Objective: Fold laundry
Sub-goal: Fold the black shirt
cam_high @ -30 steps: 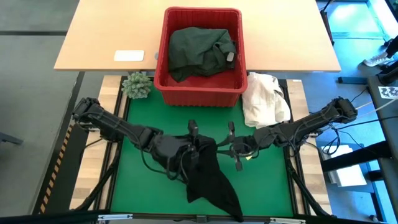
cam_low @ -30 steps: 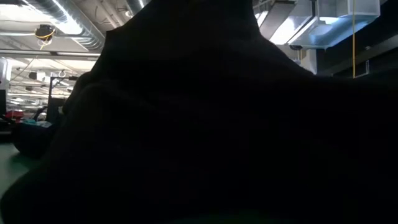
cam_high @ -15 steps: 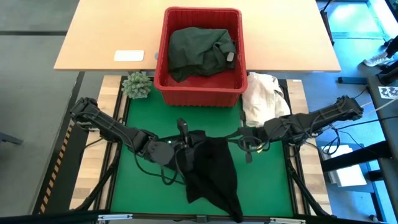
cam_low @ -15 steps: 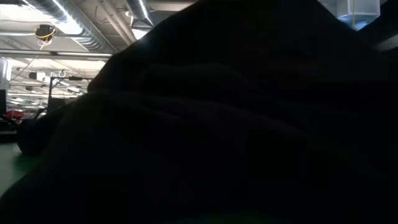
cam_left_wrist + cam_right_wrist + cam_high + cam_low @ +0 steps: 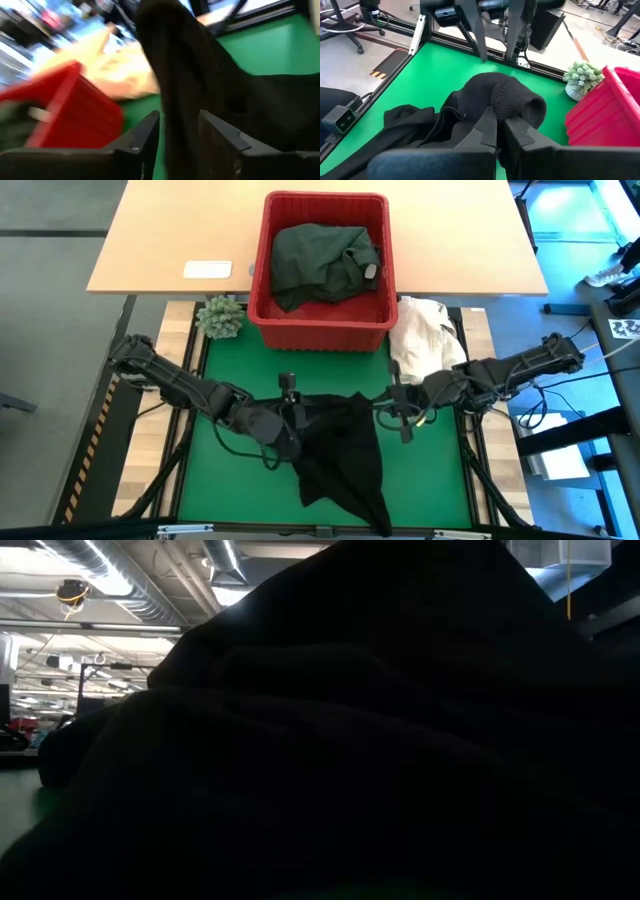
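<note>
Through my left wrist camera I see the left gripper [image 5: 179, 137] with its two dark fingers [image 5: 145, 135] standing apart; a fold of black garment [image 5: 185, 75] runs up between them, and I cannot tell whether either finger touches it; the cloth spreads out dark over the green surface [image 5: 270, 47]; off to one side sits the red basket [image 5: 75, 105], blurred; a cream-white cloth heap [image 5: 122, 70] lies just beside the basket, behind the black fold; the room beyond is too blurred to read.
</note>
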Robot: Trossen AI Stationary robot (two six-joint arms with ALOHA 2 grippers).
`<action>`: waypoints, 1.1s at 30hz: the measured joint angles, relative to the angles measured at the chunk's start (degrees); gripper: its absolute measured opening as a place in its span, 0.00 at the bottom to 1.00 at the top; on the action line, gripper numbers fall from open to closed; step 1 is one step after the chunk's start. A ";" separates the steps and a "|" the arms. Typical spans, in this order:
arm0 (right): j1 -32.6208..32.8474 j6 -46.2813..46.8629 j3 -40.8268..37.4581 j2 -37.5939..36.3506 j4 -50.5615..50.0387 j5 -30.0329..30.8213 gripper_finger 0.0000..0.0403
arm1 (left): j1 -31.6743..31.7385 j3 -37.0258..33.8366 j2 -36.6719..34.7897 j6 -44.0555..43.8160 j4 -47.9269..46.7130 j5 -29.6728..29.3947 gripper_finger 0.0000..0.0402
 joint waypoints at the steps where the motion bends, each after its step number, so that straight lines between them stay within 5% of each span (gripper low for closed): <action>1: 0.00 -0.15 0.00 0.00 0.12 0.01 0.01 | 0.29 -0.69 0.22 -1.11 -0.13 1.12 0.36; 12: 0.00 -2.51 0.00 0.00 0.89 -6.53 0.01 | 7.85 -9.70 0.72 -8.98 6.79 14.63 0.43; 23: 0.00 -6.06 0.00 0.00 1.82 -20.18 0.01 | 19.54 -14.81 0.73 -6.50 22.83 44.13 0.53; 33: 0.00 -7.94 0.00 0.00 4.57 -21.05 0.00 | 22.45 -15.49 1.51 -5.66 28.93 53.22 0.53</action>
